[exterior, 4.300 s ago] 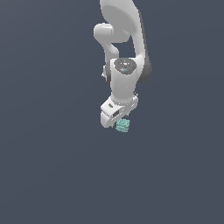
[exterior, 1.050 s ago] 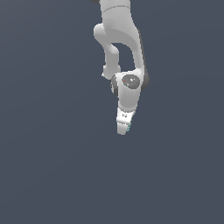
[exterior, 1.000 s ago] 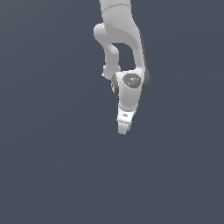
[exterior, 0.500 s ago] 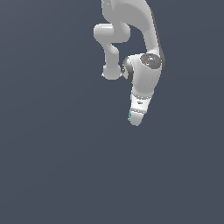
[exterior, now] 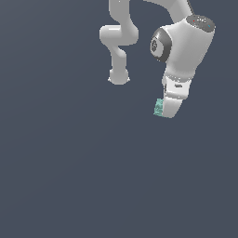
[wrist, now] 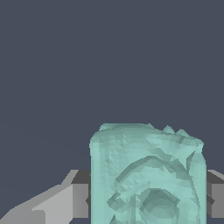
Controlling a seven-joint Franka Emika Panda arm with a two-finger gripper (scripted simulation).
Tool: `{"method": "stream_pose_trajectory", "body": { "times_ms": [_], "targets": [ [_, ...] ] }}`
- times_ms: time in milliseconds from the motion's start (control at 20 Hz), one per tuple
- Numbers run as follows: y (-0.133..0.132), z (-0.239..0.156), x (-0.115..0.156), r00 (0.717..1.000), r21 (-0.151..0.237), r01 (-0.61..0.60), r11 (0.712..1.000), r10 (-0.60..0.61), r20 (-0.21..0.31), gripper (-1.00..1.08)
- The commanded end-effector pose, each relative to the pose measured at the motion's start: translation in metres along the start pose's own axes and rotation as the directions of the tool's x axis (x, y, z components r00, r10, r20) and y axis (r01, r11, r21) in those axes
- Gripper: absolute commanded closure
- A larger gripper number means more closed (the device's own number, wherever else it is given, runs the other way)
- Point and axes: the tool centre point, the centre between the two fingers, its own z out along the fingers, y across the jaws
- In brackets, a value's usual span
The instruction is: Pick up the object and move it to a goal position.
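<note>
The gripper is clamped on the block, so the grab itself looks done. In the exterior view the block is a small teal sliver poking out at the gripper's tip, on that view's left side, held clear of the flat grey floor with the arm reaching in from the top.

In the wrist view the block fills the middle, bumpy and ridged, with a grey finger pressed against 1 side and another just showing on the other.

What could go wrong, as far as I can judge:

- The block's faces are lumpy, so the pads probably only touch on a few high spots. A fast swing or a hard stop could let it twist or slide out.
- From outside it looks like it sits right at the fingertips, not deep in the jaws. If so, there's not much margin if it creeps.
- No goal marker shows in either view, so I can't say how far there is to go. A longer carry means more chances to lose it.

As for brands, labels or writing: none I can read, on the block or the arm.
</note>
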Motion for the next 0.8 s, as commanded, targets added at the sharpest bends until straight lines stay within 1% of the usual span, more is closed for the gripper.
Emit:
{"method": "stream_pose_trajectory", "body": {
  "times_ms": [0, 350, 750],
  "targets": [
    [-0.005, -0.021, 0.014, 1.000, 0.001, -0.001, 1.000, 0.001, 0.000, 1.08],
    [-0.010, -0.060, 0.040, 1.000, 0.001, -0.002, 1.000, 0.002, 0.000, 1.08],
    [-0.012, -0.074, 0.050, 1.000, 0.001, -0.003, 1.000, 0.003, 0.000, 1.08]
  ]
}}
